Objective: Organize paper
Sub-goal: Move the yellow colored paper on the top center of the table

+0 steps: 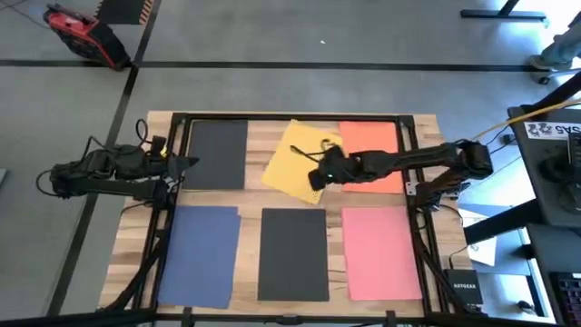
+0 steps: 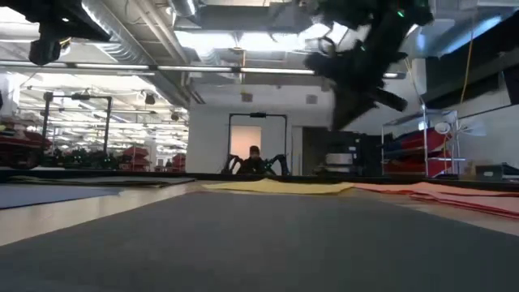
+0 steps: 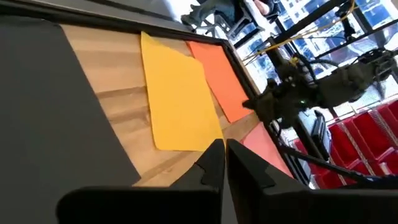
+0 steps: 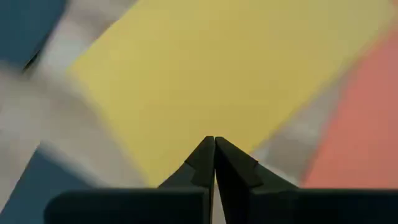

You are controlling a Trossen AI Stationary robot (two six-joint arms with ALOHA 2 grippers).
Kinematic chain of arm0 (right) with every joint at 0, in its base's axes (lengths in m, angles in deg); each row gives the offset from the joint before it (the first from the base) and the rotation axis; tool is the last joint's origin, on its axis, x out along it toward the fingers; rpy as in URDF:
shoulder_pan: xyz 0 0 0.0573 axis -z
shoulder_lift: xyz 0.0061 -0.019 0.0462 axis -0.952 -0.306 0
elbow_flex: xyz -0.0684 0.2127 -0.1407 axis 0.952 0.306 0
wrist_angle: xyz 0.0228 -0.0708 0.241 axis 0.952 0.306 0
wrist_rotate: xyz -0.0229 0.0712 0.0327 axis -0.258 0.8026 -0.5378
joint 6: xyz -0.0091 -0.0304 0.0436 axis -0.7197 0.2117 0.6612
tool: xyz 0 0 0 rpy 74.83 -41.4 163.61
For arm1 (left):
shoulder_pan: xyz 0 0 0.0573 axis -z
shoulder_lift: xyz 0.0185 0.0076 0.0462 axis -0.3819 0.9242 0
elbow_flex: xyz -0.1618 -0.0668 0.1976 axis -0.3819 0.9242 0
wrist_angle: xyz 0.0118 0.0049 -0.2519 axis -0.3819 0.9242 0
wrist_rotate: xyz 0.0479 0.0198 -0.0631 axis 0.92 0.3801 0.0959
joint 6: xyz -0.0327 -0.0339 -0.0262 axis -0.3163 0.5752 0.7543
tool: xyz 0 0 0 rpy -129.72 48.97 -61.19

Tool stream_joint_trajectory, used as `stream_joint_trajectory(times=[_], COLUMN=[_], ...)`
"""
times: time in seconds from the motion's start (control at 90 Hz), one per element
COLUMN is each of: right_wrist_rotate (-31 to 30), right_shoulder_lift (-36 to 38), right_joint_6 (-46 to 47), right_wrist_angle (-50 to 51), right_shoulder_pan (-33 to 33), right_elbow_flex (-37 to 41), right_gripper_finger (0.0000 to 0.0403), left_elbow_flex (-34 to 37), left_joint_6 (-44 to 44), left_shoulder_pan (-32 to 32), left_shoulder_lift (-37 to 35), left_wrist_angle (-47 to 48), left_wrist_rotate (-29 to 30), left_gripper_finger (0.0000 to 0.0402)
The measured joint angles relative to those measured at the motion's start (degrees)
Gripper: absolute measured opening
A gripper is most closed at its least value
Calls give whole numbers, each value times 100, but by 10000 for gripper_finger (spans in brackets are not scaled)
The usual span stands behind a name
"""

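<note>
Six sheets on table (image 1: 427, 127), two rows of three.

Far row: dark sheet (image 1: 218, 154) at left, square to edge; yellow sheet (image 1: 295, 159) in middle, skewed, one corner lying over or against orange sheet (image 1: 372, 145) at right.

Near row: blue sheet (image 1: 200, 254), second dark sheet (image 1: 292, 254), pink sheet (image 1: 381, 252); all roughly square and apart.

Right gripper (image 1: 318, 177): over near corner of yellow sheet, fingers pressed together with nothing between them; low view shows it raised above table, not touching paper.

Left gripper (image 1: 186, 165): waiting at left edge beside far dark sheet, fingers likewise closed, empty.

Step in hand, judged: straightening yellow sheet into its slot.

Handling notes:
- Lower closed tips onto sheet near corner; press lightly, enough to drag, not crease.
- Rotate about far corner until edges run parallel with neighbours.
- Slide clear of orange sheet, leaving wood showing both sides.
- Avoid catching orange sheet underneath; thin paper likely to buckle if pushed edge-on.
</note>
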Motion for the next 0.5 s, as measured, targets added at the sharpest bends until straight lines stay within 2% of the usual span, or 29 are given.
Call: stream_joint_trajectory(times=[0.078,0.156,0.322,0.5], right_wrist_rotate=[-274,-128,104,154], right_shoulder_lift=[122,180,171,96], right_joint_6=[747,1012,918,405], right_wrist_angle=[-2,-153,-1050,-1195], right_shoulder_pan=[58,283,850,1446], right_elbow_flex=[376,683,1086,1118], right_gripper_finger=[0,0,0,0], left_elbow_flex=[0,0,0,0], left_joint_6=[61,146,183,227], left_shoulder_pan=[0,-1,-1,-1], left_shoulder_lift=[0,0,0,0], left_wrist_angle=[25,108,105,151], left_wrist_rotate=[16,76,157,188], left_gripper_finger=[0,0,0,0])
